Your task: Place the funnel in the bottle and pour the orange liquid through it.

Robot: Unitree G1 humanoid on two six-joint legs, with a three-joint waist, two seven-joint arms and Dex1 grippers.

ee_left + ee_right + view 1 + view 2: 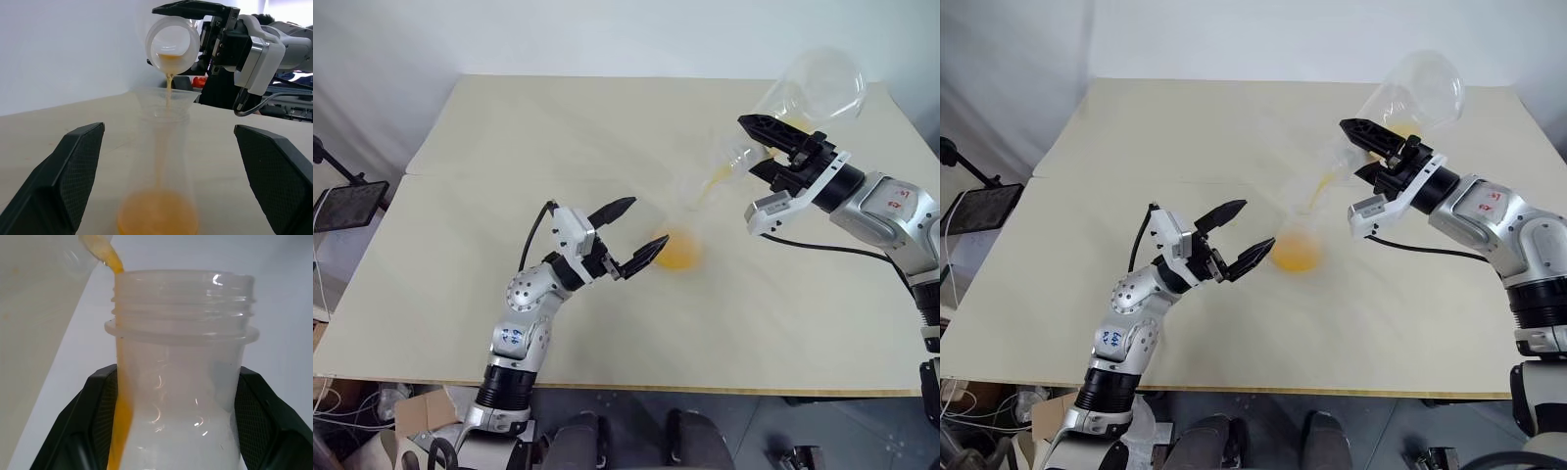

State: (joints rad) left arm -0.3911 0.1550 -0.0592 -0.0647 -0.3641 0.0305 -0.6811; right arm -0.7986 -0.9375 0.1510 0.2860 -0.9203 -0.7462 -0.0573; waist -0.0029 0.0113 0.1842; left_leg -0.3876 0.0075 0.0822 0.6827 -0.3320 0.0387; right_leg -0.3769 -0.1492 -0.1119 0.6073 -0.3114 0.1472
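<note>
The clear bottle stands upright mid-table with the funnel seated in its neck. Orange liquid pools in the bottle's base. My right gripper is shut on the neck of a large clear flask, tilted mouth-down above the funnel. A thin orange stream falls from the flask's mouth into the funnel. My left gripper stands open just left of the bottle; its fingers flank the bottle without touching it.
The pale table stretches wide to the left and far side, its front edge near my left arm. A black stand sits off the table's left edge. A black cable trails under the right arm.
</note>
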